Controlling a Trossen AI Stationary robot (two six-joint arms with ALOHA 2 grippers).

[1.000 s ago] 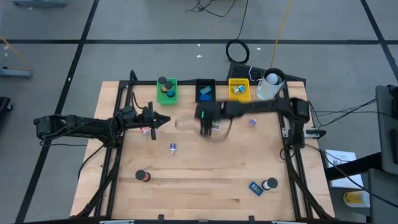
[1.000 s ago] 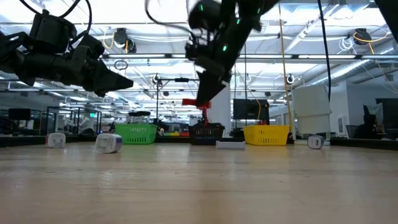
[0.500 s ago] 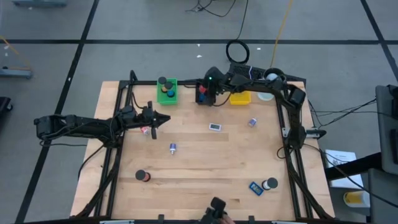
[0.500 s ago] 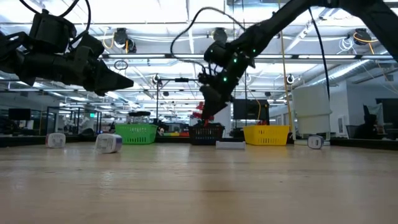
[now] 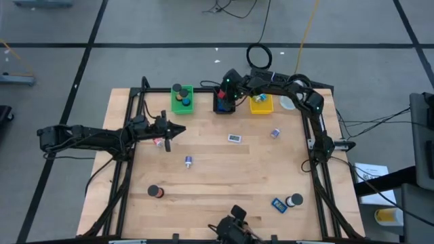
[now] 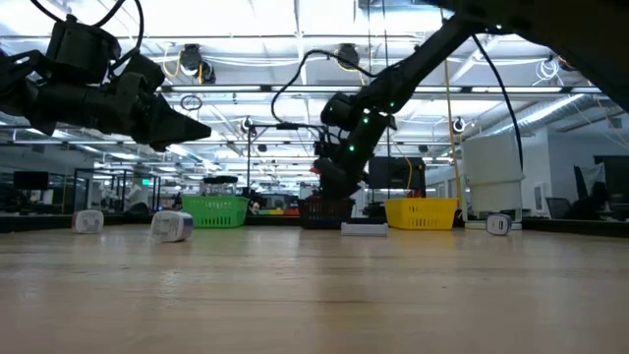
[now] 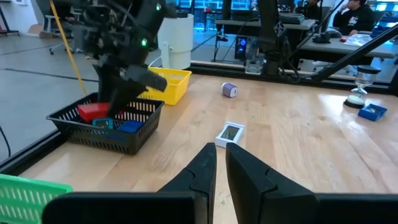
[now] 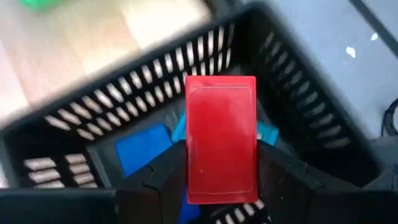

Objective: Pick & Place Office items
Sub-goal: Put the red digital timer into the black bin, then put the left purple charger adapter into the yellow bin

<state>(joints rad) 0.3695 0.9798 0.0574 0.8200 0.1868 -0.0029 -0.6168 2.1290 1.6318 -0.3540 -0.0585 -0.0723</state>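
Observation:
My right gripper (image 5: 224, 102) is at the table's far edge, over the black tray (image 5: 218, 107), shut on a red rectangular block (image 8: 221, 124). Blue blocks (image 8: 143, 149) lie in the tray under it. My left gripper (image 5: 178, 130) hangs shut above the table's left part, next to a small white-and-red piece (image 5: 158, 142) lying on the wood. Loose items lie flat on the table: a white rectangular piece (image 5: 234, 138), a purple piece (image 5: 274, 133), a blue-and-white piece (image 5: 188, 161), a dark roll (image 5: 156, 192), a blue block (image 5: 279, 204) and another roll (image 5: 294, 200). My right gripper pinches the red block between its two fingers (image 8: 163, 180) by one short end (image 8: 221, 180). The rest of the block sticks out past the fingertips. The fingers slant down from above into the tray's mouth. The block is lifted clear, just above the blue blocks, at about rim height (image 7: 93, 112).
The green tray (image 5: 182, 100) with dark rolls stands left of the black one, the yellow tray (image 5: 261, 103) right of it, and a white cup (image 5: 289, 103) beyond that. A dark object (image 5: 234, 227) shows at the table's near edge. Bare wood lies in the middle.
My right gripper has carried the red block from over the table's middle toward the far edge, then down to the black tray's mouth. The white rectangular piece that the arm covered now shows. A dark object has come into view at the near edge.

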